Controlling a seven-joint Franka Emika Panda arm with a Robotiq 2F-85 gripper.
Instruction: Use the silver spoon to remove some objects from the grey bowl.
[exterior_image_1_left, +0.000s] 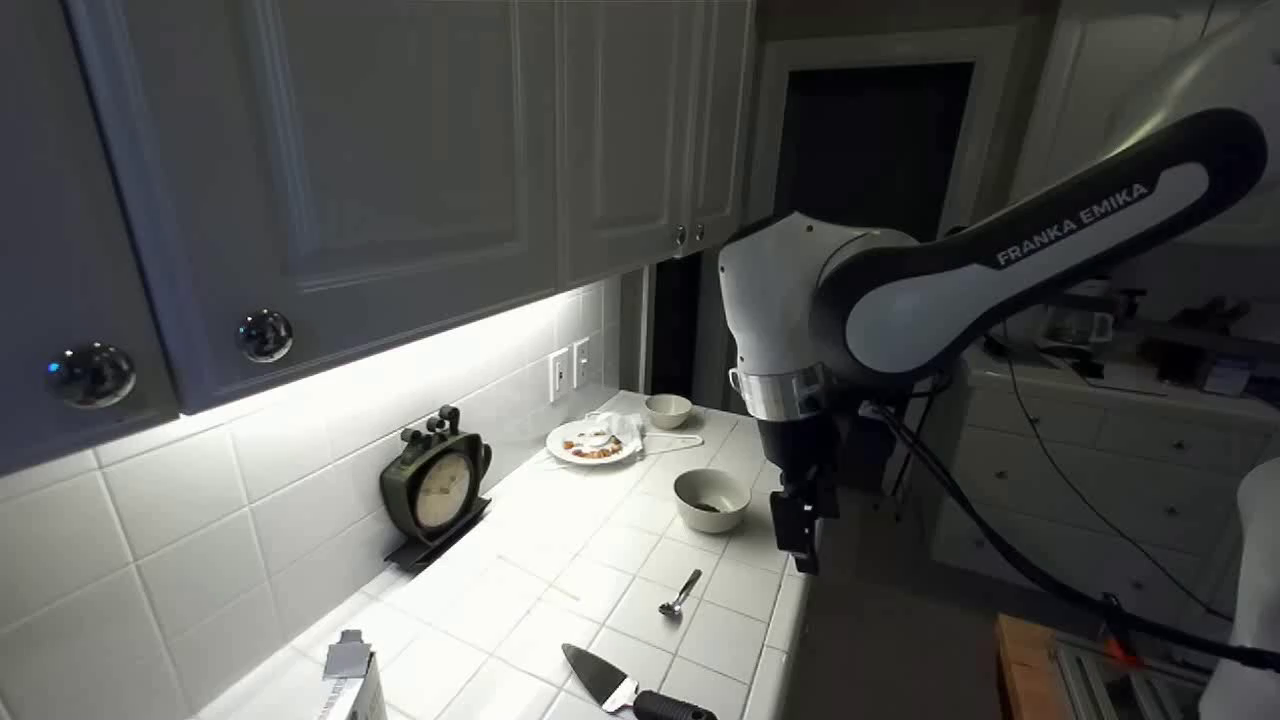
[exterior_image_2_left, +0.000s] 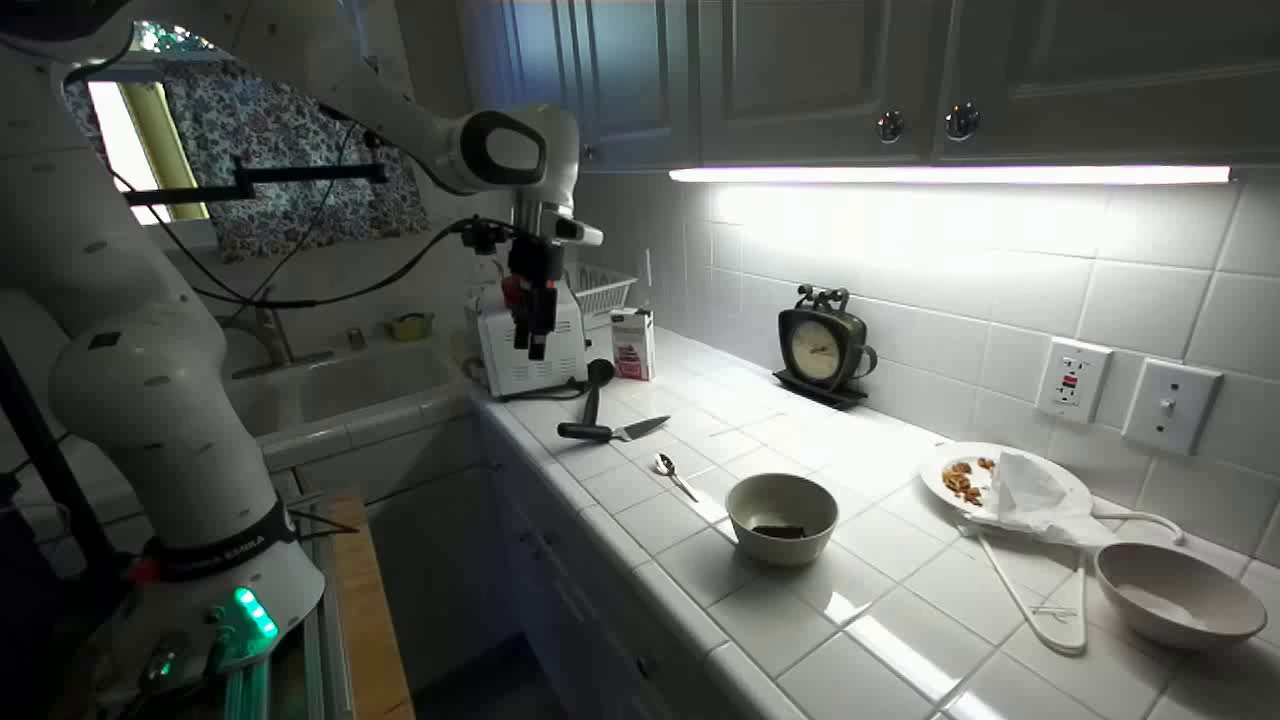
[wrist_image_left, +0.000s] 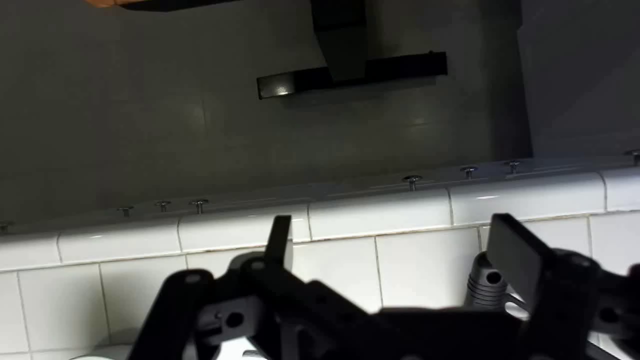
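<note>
The small slender silver metal spoon (exterior_image_2_left: 677, 477) lies flat on the white tiled worktop (exterior_image_2_left: 770, 625), near the small round grey bowl (exterior_image_2_left: 783, 552) and apart from it; the handle end points toward the bowl. The bowl stands upright and contains dark matter (exterior_image_2_left: 779, 531), which I cannot identify from here. The black two-fingered end effector (wrist_image_left: 391, 220) is set wide: its fingers (wrist_image_left: 515, 255) stand well apart, with the worktop visible between them. The white and black robot arm (exterior_image_1_left: 930, 300) carries it raised above the worktop, on the spoon's side of the bowl.

Farther from the bowl than the spoon lies a triangular-bladed server with black handle (exterior_image_1_left: 622, 692). Across the worktop from the bowl, beside the white tiled wall (exterior_image_2_left: 1010, 350), I see a dark green dial (exterior_image_2_left: 822, 345) with a pale round face. On the bowl's other side, away from the spoon and nearer the wall, a round white plate (exterior_image_2_left: 932, 476) holds brown pieces (exterior_image_2_left: 962, 485) and crumpled white paper (exterior_image_2_left: 1030, 490). A second, pale round bowl (exterior_image_2_left: 1180, 620) stands near the plate, well apart from the grey bowl.
</note>
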